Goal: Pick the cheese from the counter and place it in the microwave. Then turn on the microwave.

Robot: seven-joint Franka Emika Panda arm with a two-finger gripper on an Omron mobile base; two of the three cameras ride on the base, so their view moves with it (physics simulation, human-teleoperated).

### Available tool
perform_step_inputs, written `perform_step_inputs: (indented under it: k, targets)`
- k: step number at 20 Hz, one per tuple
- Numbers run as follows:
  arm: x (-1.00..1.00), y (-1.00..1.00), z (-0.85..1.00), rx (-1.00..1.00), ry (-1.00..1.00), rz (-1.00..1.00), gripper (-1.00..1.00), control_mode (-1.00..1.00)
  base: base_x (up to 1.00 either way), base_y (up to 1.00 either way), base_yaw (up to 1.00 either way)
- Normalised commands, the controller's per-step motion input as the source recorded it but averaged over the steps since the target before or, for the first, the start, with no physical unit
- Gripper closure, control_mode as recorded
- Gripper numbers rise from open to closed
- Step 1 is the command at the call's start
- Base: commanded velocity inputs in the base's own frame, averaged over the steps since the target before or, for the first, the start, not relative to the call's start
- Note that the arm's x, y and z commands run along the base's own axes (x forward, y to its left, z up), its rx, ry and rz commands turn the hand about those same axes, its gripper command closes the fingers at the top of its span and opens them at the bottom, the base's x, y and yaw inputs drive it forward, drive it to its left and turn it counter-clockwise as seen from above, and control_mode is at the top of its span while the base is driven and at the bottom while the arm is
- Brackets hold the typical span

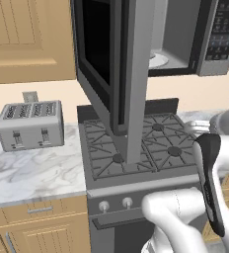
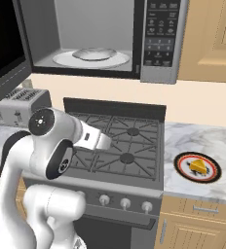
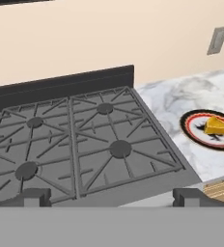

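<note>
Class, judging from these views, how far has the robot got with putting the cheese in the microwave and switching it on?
Done: the microwave door stands open. In hand: nothing yet; the gripper is open, over the stove. Left: the cheese sits on its plate on the counter; it must be picked, placed, then the microwave started.

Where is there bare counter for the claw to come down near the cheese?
Free: marble counter between the stove and the plate, plus behind the plate toward the wall. Crowded: the cheese sits on the plate. Left of the stove, open marble lies in front of the toaster.
</note>
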Motion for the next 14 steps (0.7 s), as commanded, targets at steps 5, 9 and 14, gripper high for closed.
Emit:
perform_step_inputs:
  k: [5,9,14]
  targets:
    - [0.14,-0.59,-0.28,0.00,0.00,0.06,-1.00,-1.00,0.00,0.00,0.00]
    - [0.13,-0.61,-0.12,0.00,0.00,0.07,-1.00,-1.00,0.00,0.00,0.00]
    - [0.11,-0.54,0.00,0.00,0.00,0.05,-1.00,-1.00,0.00,0.00,0.00]
